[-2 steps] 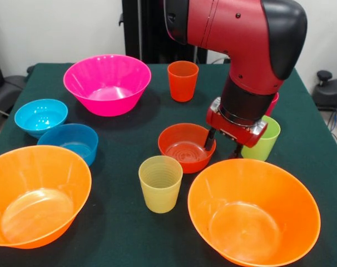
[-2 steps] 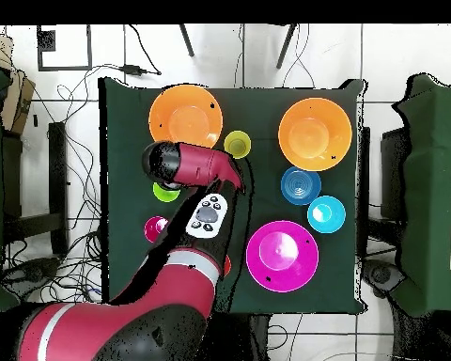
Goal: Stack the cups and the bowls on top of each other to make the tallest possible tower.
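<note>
1. My pincer (image 1: 223, 147) hangs low over the green table (image 1: 124, 233). Its two dark fingers are spread: one reaches down inside the rim of the small red-orange bowl (image 1: 182, 146) at that bowl's 3 o'clock edge, the other stands outside, toward the lime green cup (image 1: 264, 140). Whether they press the rim I cannot tell.
2. In the front view, taking the red-orange bowl as the dial's centre: the orange cup (image 1: 183, 80) is at 12, the magenta bowl (image 1: 107, 83) at 10, the light blue bowl (image 1: 40, 117) and darker blue bowl (image 1: 71, 142) at 9, touching each other, one large orange bowl (image 1: 38, 194) at 8, the ribbed yellow cup (image 1: 160, 183) at 7, the second large orange bowl (image 1: 253, 212) at 5.
3. A red-pink cup (image 1: 273, 103) shows only as a sliver behind my arm.
4. Nothing is stacked; every piece stands upright on the cloth.
5. Open room: a bare strip between the magenta bowl and the orange cup, and the cloth between the yellow cup and the left orange bowl. Both big orange bowls sit close to the near table edge.
6. I can read no writing or labels.
</note>
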You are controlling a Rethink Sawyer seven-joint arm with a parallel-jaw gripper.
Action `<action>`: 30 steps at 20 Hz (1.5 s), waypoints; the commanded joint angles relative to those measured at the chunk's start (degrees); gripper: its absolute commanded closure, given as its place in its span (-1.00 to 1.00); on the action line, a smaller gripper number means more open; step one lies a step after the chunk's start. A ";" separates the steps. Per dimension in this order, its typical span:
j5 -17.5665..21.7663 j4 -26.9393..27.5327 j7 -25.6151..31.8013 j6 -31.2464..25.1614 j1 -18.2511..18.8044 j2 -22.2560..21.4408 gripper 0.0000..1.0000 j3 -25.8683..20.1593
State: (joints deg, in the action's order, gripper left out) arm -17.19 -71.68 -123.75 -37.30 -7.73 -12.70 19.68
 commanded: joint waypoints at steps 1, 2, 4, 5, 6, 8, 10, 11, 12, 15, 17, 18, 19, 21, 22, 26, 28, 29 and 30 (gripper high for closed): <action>-0.86 4.43 -8.33 -4.82 -0.53 0.16 -1.00 -4.65; -0.56 4.73 -8.52 -5.16 -0.84 -0.10 -1.00 -3.95; -0.08 5.36 -8.59 -7.07 -1.21 -1.00 -1.00 -2.79; 0.04 4.83 -8.28 -7.57 -1.18 -1.65 -1.00 -2.73; 0.17 4.85 -7.99 -8.81 -1.12 -2.33 -1.00 -2.48; 0.37 4.35 -7.54 -9.41 -1.04 -3.27 -1.00 -2.25; 0.52 3.77 -8.01 -9.24 -1.12 -3.91 -1.00 -1.53; 0.56 3.82 -8.26 -9.30 -1.14 -4.02 -1.00 -1.20; 0.38 3.76 -8.75 -9.08 -0.80 -4.31 -1.00 -0.69; 0.54 4.29 -9.13 -12.06 -0.74 -5.58 -1.00 0.65; 0.58 4.07 -8.45 -14.64 -0.34 -6.96 -1.00 0.83; 0.48 4.48 -8.20 -15.88 0.01 -7.20 -1.00 0.77; 0.42 4.46 -8.18 -16.09 0.08 -7.42 -1.00 0.81; 0.18 4.65 -8.34 -15.38 0.60 -7.21 -1.00 0.82; 0.05 4.60 -8.56 -15.07 0.77 -7.21 -1.00 0.92; -0.83 4.80 -11.01 -13.41 0.46 -6.38 -1.00 1.43; -1.90 5.66 -13.08 -12.40 0.32 -5.13 -1.00 1.69; -2.62 6.12 -14.61 -11.69 0.13 -4.32 -1.00 1.94; -3.38 7.56 -16.76 -10.64 -0.25 -2.70 -1.00 2.60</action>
State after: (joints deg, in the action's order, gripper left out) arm -18.26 -68.00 -123.93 -47.57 -7.87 -19.35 25.14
